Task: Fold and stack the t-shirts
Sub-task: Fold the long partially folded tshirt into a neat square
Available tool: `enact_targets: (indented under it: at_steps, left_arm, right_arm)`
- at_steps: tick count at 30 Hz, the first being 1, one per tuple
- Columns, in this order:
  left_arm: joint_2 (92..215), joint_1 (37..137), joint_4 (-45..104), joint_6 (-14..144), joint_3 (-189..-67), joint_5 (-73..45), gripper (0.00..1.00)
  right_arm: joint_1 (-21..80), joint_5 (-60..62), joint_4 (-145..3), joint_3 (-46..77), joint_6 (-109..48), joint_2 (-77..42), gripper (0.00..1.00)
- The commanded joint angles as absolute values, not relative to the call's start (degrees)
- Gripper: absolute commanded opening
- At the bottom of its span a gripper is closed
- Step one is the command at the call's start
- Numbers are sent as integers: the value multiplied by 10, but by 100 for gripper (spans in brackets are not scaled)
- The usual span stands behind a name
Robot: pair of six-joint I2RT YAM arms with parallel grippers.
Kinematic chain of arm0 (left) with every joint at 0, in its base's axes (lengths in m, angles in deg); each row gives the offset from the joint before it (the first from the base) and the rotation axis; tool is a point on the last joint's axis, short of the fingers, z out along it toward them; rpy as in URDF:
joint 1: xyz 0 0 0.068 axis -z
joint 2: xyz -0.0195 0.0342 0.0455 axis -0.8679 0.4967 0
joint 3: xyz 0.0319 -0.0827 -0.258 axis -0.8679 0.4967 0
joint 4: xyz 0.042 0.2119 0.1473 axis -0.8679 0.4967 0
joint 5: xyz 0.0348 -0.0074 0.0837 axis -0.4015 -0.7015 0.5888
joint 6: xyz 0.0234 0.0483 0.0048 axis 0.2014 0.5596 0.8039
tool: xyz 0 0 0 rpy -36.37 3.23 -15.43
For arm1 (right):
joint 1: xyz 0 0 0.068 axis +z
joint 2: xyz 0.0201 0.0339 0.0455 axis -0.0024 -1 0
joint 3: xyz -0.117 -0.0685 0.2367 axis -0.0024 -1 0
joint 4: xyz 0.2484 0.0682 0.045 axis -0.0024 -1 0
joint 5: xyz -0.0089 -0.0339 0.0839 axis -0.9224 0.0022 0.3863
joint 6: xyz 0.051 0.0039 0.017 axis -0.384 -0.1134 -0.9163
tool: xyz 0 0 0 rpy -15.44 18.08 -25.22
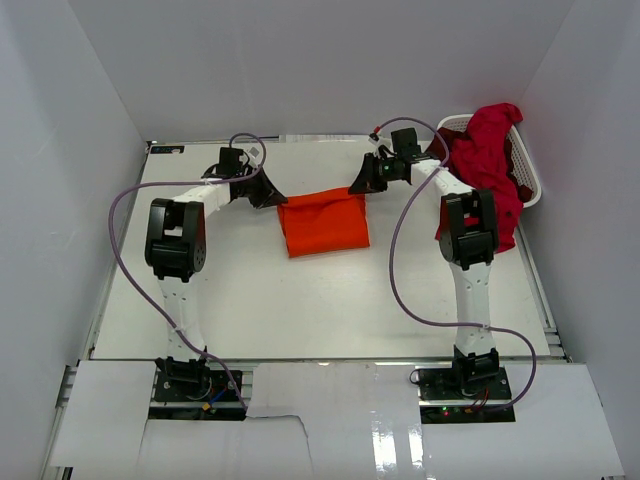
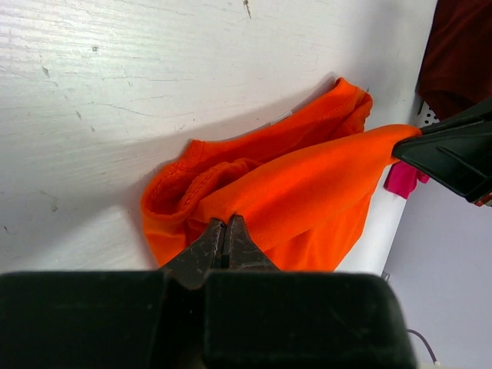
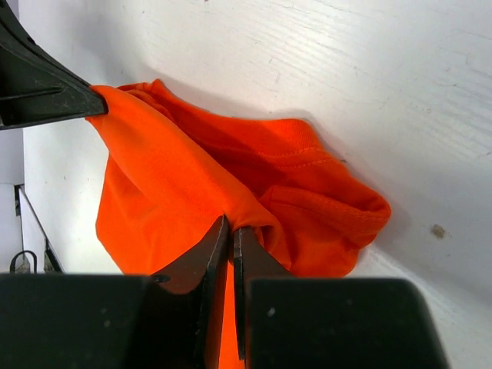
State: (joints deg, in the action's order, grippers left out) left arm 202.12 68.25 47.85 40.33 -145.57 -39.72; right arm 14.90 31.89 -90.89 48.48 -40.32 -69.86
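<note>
The bright orange cloth t-shirt (image 1: 323,222) lies folded into a rough rectangle at the centre of the bench (image 1: 300,300), its 12 o'clock edge raised and pulled taut between its two corners. A crimson red cloth t-shirt (image 1: 487,150) sits crumpled in a heap at 2 o'clock, a dark maroon one (image 2: 461,46) just beside it.

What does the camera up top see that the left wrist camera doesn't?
Only the top view shows both whole arms, their purple cables and the whole white basket heaped with red shirts. Only the left wrist view shows the stitched hem, with the left gripper pinching cloth. Both show the orange t-shirt on the white table, held by the left gripper and the right gripper.
</note>
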Motion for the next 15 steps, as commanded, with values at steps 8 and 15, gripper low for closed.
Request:
enact_targets:
  at_steps: [8,15]
  left_arm:
    - [2028,680,416,397,-1439,-384,0]
    - [2033,681,397,395,-1437,-380,0]
  right_arm:
    - [138,320,-842,489,-421,-735,11]
    - [138,313,-815,475,-427,-742,14]
